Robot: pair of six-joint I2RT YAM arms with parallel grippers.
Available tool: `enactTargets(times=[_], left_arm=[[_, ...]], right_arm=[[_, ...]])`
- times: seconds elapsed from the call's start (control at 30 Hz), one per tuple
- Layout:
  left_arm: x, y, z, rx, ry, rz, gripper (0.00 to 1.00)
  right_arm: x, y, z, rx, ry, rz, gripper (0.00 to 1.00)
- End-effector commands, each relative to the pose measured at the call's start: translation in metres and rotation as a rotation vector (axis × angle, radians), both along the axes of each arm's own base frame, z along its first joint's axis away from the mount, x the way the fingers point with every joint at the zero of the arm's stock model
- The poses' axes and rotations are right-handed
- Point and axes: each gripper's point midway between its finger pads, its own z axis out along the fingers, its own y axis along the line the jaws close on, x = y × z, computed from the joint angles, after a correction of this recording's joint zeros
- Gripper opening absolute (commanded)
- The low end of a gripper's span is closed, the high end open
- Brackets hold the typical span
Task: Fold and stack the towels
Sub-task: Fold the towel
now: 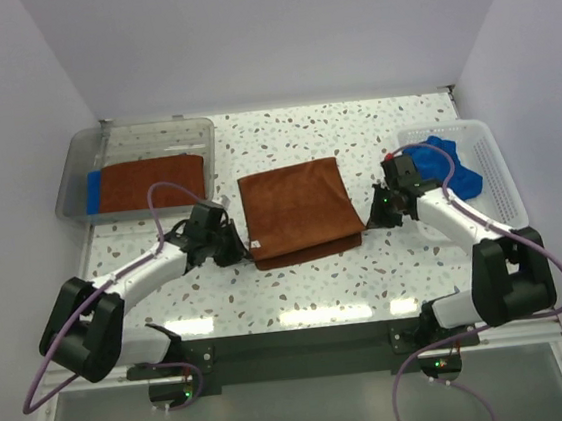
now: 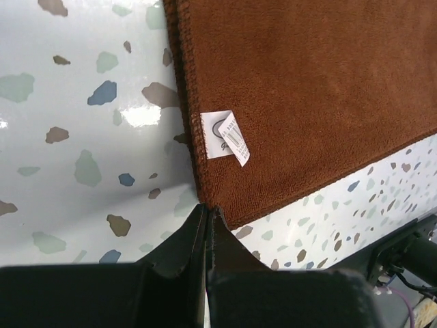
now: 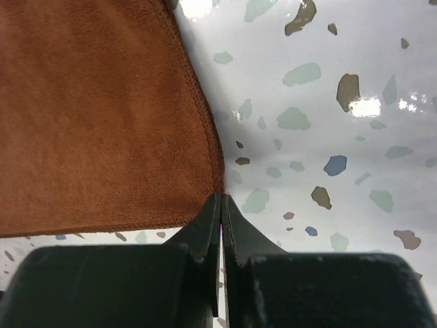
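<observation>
At 10 o'clock on the tabletop [image 1: 299, 289], a clear bin [image 1: 208, 138] with a folded towel [image 1: 147, 182] and a blue cloth [image 1: 93, 190] inside. Next, the left end effector [image 2: 206, 208], fingers pressed together, tips at the 7 o'clock corner of the brown towel [image 1: 296, 209]; any pinch of cloth impossible to tell. Lies folded at centre, white label [image 2: 229, 137] near that corner. At its 4 o'clock corner, the right end effector [image 3: 222, 198], likewise closed against the hem. At 3 o'clock, a white basket [image 1: 499, 178] with a blue towel [image 1: 457, 167].
</observation>
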Motion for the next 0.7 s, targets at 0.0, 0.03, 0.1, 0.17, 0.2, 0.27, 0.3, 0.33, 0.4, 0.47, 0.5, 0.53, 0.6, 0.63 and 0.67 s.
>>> enactTargets(times=[0.0, 0.03, 0.1, 0.17, 0.2, 0.27, 0.3, 0.33, 0.4, 0.47, 0.5, 0.53, 0.6, 0.63, 0.67], left_arm=[[0.004, 0.004, -0.009, 0.017, -0.03, 0.036, 0.0], [0.003, 0.005, -0.014, 0.026, -0.02, 0.033, 0.0], [0.0, 0.004, -0.021, 0.037, -0.011, 0.023, 0.0], [-0.003, -0.001, -0.026, 0.039, -0.003, 0.008, 0.0], [-0.003, -0.002, -0.026, 0.039, -0.003, 0.005, 0.0], [-0.006, -0.007, -0.029, 0.053, 0.003, -0.01, 0.0], [-0.008, -0.006, -0.031, 0.061, 0.011, -0.009, 0.0], [-0.009, -0.007, -0.031, 0.066, 0.012, -0.012, 0.0], [-0.009, -0.005, -0.029, 0.079, 0.005, -0.003, 0.0], [-0.007, -0.004, -0.025, 0.088, -0.006, 0.005, 0.0], [-0.006, -0.002, -0.023, 0.102, -0.012, 0.008, 0.0], [-0.005, -0.001, -0.021, 0.106, -0.017, 0.01, 0.0], [-0.003, 0.0, -0.018, 0.113, -0.019, 0.015, 0.0], [-0.004, -0.001, -0.017, 0.113, -0.019, 0.012, 0.01], [-0.005, -0.001, -0.016, 0.114, -0.018, 0.01, 0.01]], right_arm=[[0.009, -0.001, -0.012, 0.002, -0.027, -0.027, 0.0], [0.007, -0.001, -0.016, 0.002, -0.016, -0.026, 0.0], [0.003, 0.0, -0.028, 0.006, 0.011, -0.026, 0.0], [-0.001, 0.002, -0.036, 0.011, 0.032, -0.028, 0.0], [-0.001, 0.002, -0.04, 0.007, 0.034, -0.027, 0.0], [-0.003, 0.001, -0.044, 0.0, 0.045, -0.03, 0.0], [-0.004, -0.001, -0.047, -0.011, 0.054, -0.027, 0.0], [-0.005, -0.001, -0.048, -0.014, 0.058, -0.026, 0.0], [-0.005, -0.002, -0.047, -0.015, 0.056, -0.026, 0.0], [-0.003, -0.002, -0.044, -0.019, 0.044, -0.026, 0.0], [-0.003, -0.003, -0.042, -0.02, 0.044, -0.028, 0.0], [-0.002, -0.003, -0.041, -0.021, 0.039, -0.027, 0.0], [-0.001, -0.003, -0.04, -0.023, 0.042, -0.028, 0.0], [-0.001, -0.003, -0.041, -0.029, 0.042, -0.026, 0.0], [-0.002, -0.004, -0.043, -0.033, 0.049, -0.025, 0.0]])
